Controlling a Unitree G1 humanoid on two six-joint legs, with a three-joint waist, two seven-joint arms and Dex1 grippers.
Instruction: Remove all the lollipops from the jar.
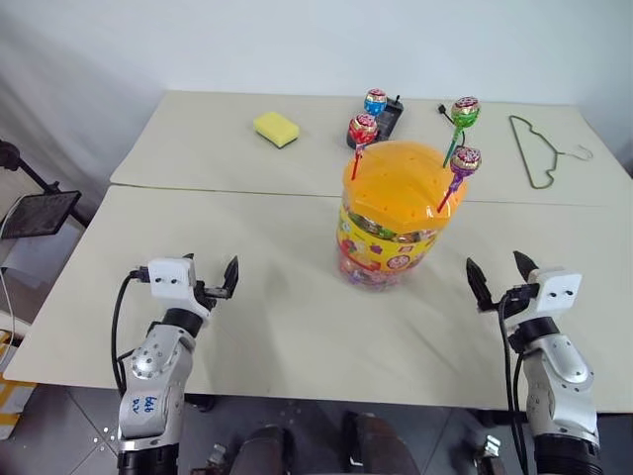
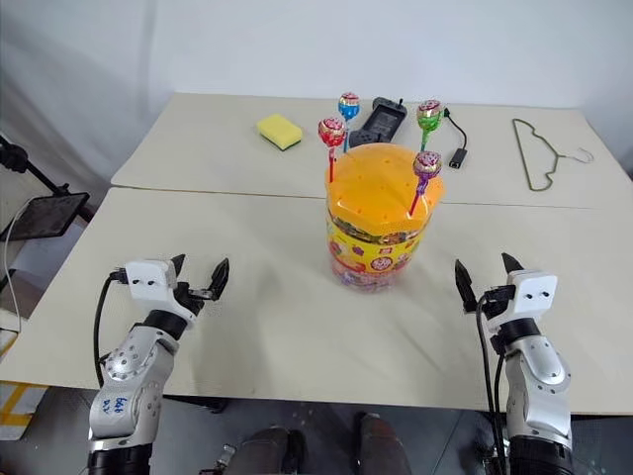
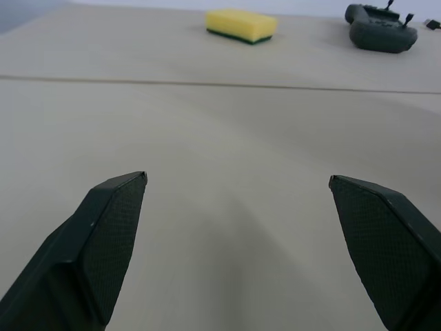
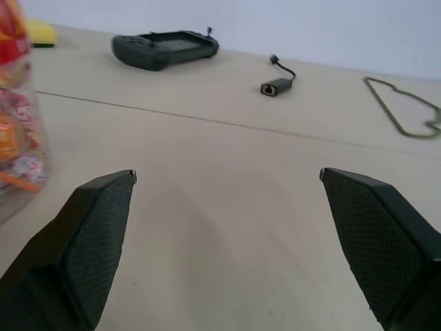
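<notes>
The jar (image 1: 388, 237), a clear tub with a yellow label band and an orange domed lid (image 1: 396, 180), stands upright mid-table. Several lollipops stand with their sticks in the lid's holes: red (image 1: 363, 129), blue (image 1: 375, 101), green (image 1: 465, 111) and purple (image 1: 465, 159). My left gripper (image 1: 211, 275) hovers open near the table's front edge, well to the left of the jar, with nothing between its fingers. My right gripper (image 1: 497, 269) is open and empty to the jar's front right. The right wrist view catches the jar's side (image 4: 14, 124) beside that gripper (image 4: 227, 176).
A yellow sponge (image 1: 276, 128), a black controller (image 2: 381, 120), a small adapter on a cable (image 2: 457, 154) and a wire hanger (image 1: 542, 148) lie on the far table. A seam (image 1: 247, 193) joins the two tables. A dark panel on a stand (image 1: 40, 213) sits off the left edge.
</notes>
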